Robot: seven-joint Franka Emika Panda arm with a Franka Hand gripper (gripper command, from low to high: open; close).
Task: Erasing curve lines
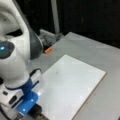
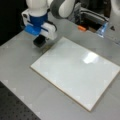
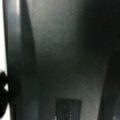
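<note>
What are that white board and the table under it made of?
The white board looks like a glossy coated panel: it shows a glare spot, and its edge looks tan like wood or fibreboard. The grey table looks matte, perhaps metal or laminate.

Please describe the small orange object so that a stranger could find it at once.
In a front view, find the white board on the grey table; the tool hangs beside its upper left edge. Above the board's upper right edge lies the orange object, the only bright orange thing there.
</note>
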